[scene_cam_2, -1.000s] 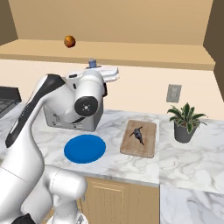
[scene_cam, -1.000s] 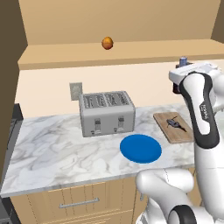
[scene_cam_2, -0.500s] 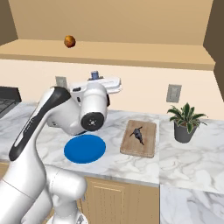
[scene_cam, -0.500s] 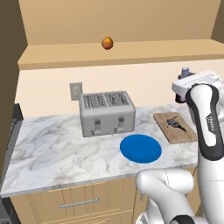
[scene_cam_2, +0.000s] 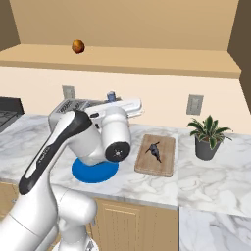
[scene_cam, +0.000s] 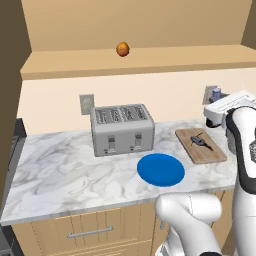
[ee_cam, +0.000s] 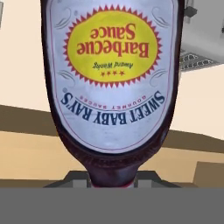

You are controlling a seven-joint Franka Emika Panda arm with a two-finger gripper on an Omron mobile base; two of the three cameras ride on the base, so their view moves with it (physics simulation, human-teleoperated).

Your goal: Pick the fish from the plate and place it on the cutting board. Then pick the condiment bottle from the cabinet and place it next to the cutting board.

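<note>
My gripper (scene_cam: 220, 103) is shut on the condiment bottle (ee_cam: 113, 87), a dark bottle with a yellow barbecue-sauce label that looms upside down in the hand view. Its bluish cap (scene_cam_2: 111, 95) pokes up above the white hand. The bottle hangs in the air on my side of the cutting board (scene_cam: 212, 152), below the cabinet shelf (scene_cam: 140, 60). The small dark fish (scene_cam: 199, 141) lies on the board (scene_cam_2: 164, 162). The blue plate (scene_cam: 161, 170) sits bare on the counter, left of the board. In the right base view the fish (scene_cam_2: 154, 149) shows right of the arm.
A silver toaster (scene_cam: 121, 129) stands behind the plate. An orange fruit (scene_cam: 122, 49) rests on the shelf. A potted plant (scene_cam_2: 207, 137) stands right of the board. Wall outlets (scene_cam_2: 194, 104) are on the backsplash. A dark stove edge (scene_cam_2: 7, 115) shows at far left.
The hand has come down from shelf height with the bottle in it and now hangs lower, still well above the counter on my side of the board. Fish, plate and board have not moved.
</note>
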